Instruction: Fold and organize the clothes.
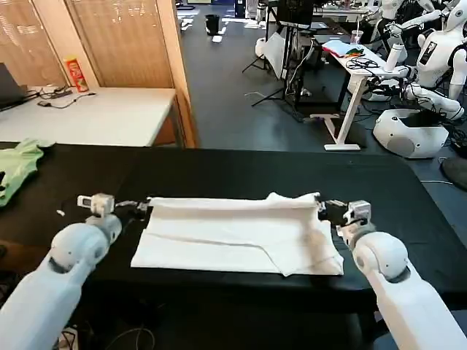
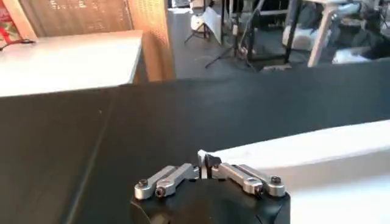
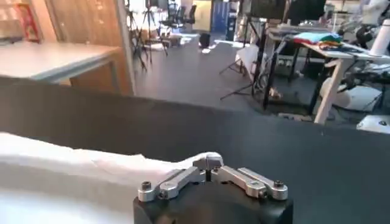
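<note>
Even indoor light — soft shadows, background slightly blurred.

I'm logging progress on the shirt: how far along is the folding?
Done: the white T-shirt lies in a flat band on the black table. In hand: the left gripper and right gripper pinch its far edge at either end. Left: finishing the folds.

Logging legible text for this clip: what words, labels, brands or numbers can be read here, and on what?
None can be read.
T-shirt: white fabric only, no print facing up; left gripper and right gripper pinch its far edge.
Red can on the side table: label too small to read.
Green garment: no text visible.
Background robots: chest markings too blurred to read.
</note>
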Robot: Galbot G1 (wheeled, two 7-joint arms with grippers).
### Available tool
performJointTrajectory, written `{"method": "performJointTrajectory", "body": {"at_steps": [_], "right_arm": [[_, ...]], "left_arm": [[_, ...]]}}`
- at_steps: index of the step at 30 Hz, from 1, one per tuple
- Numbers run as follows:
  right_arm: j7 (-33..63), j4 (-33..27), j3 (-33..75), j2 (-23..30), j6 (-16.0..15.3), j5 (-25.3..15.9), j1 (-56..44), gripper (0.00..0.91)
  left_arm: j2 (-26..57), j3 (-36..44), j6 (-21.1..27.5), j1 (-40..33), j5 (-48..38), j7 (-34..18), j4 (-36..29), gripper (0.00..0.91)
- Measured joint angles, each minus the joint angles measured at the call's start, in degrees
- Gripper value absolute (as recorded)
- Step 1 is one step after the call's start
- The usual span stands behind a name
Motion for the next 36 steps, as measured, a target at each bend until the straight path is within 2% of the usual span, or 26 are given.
{"method": "performJointTrajectory", "body": {"at_steps": [10,19,20,21,27,32,34,36], "right_arm": [[-0.3,3.5,3.2,0.0,-0.8,-1.1,-7.7,0.01],[-0.4,5.0,4.7,0.3,-0.7,-1.0,-11.1,0.02],[-0.4,5.1,4.8,0.4,-0.8,-1.0,-11.3,0.137],[-0.4,5.3,5.0,0.5,-0.9,-1.0,-11.6,0.878],[0.1,6.7,6.4,0.7,-2.1,-0.8,-13.4,0.878],[0.4,8.6,8.3,0.2,-3.5,1.1,-14.7,0.878],[0.8,8.8,9.5,0.2,-3.4,2.2,-14.4,0.878],[1.7,8.7,10.5,0.5,-1.8,3.3,-13.6,0.878]], "left_arm": [[0.0,-3.1,-0.3,7.5,2.0,-0.1,-4.5,0.156],[-1.3,-4.8,-0.7,12.3,4.1,-0.1,-5.6,0.166],[-1.5,-5.0,-0.7,12.7,4.4,-0.1,-5.7,0.185],[-1.6,-5.1,-0.7,13.1,4.6,-0.1,-5.7,0.878],[-2.4,-6.1,0.9,15.5,5.7,-0.2,-7.4,0.878],[-2.7,-7.2,1.0,17.3,5.7,-0.5,-9.8,0.878],[-2.7,-7.7,1.0,17.8,5.5,-0.6,-11.0,0.878],[-2.9,-8.2,1.0,17.7,5.4,-0.6,-11.7,0.878]]}}
